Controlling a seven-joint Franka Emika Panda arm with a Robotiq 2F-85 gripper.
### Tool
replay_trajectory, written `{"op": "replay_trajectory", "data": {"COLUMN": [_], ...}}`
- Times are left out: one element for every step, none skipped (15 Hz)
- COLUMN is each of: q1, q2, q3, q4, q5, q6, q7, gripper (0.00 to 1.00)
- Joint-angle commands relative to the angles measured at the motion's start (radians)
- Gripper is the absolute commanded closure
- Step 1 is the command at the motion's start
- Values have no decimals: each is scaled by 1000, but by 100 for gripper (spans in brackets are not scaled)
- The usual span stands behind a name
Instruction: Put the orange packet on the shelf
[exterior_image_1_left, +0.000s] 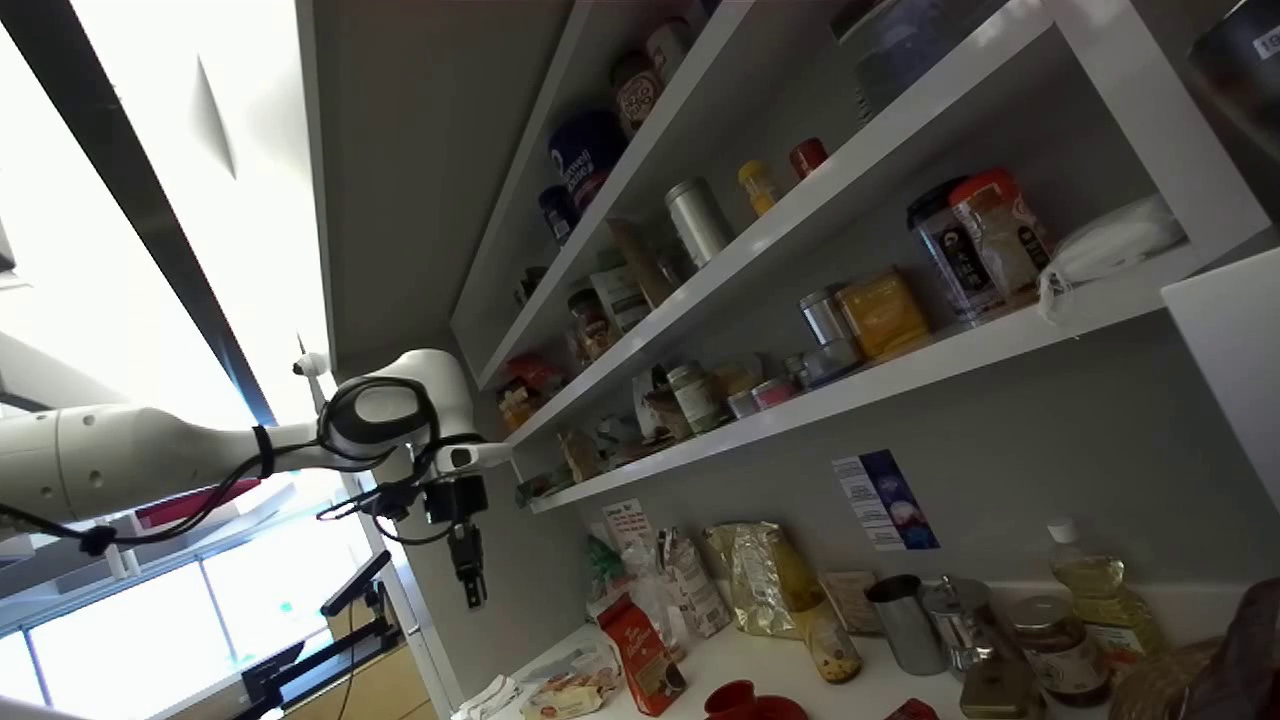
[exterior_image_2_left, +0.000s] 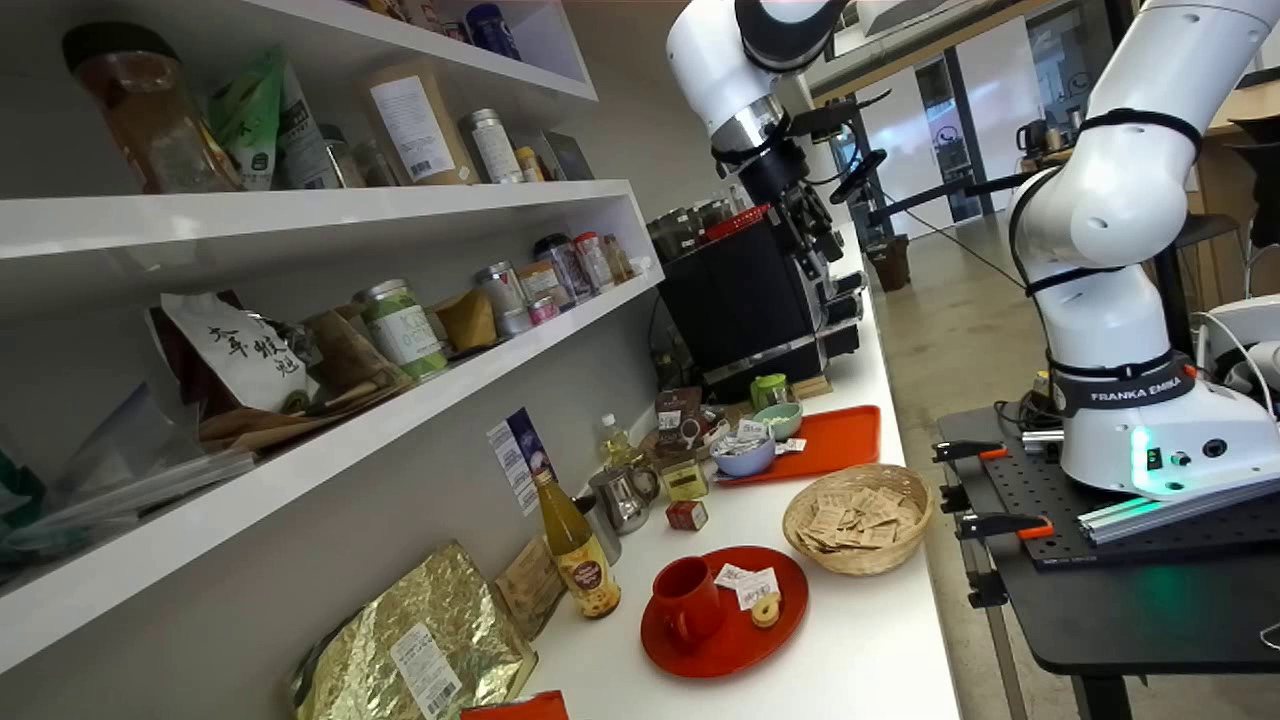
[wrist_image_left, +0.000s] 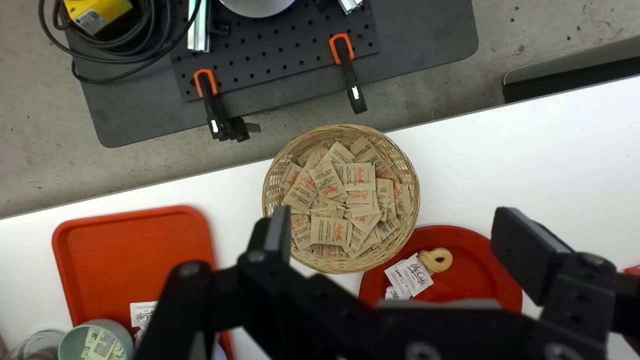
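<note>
The claw (wrist_image_left: 397, 235) is spread wide with nothing in it, and hangs above the white surface (wrist_image_left: 540, 160). Beneath it lie the basket (wrist_image_left: 411, 185) and, toward the right in the wrist view, the plate (wrist_image_left: 480, 280). Beyond the plate and lower than the claw, the packet (exterior_image_1_left: 638, 650) stands on the surface, long axis roughly upright in an exterior view. Reaching it likely means travelling across, then down.

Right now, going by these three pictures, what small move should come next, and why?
I'd probably shift the open black pincer along the white counter, past the round red plate, toward the glossy red-orange packet. The pincer is empty and its wrist view shows a woven straw basket; the packet sits further along, beyond the plate.
</note>
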Motion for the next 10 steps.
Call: {"op": "replay_trajectory", "data": {"q1": [-8, -8, -8, -5, -3, 6, 11, 25, 35, 53], "q2": [0, 0, 0, -12, -15, -18, -20, -33, -33, -32], "q3": [5, 5, 3, 2, 3, 5, 8, 19, 22, 29], "q4": [2, 2, 6, 2, 0, -8, -14, -33, -39, -53], "q5": [3, 3, 1, -1, -2, 8, 10, 10, 18, 34], "q6": [-2, -2, -17, -8, -5, 3, 12, 37, 47, 62], "q7": [-4, -4, -6, -14, -17, -27, -33, -45, -54, -66], "gripper": [0, 0, 0, 0, 0, 0, 0, 0, 0, 0]}}
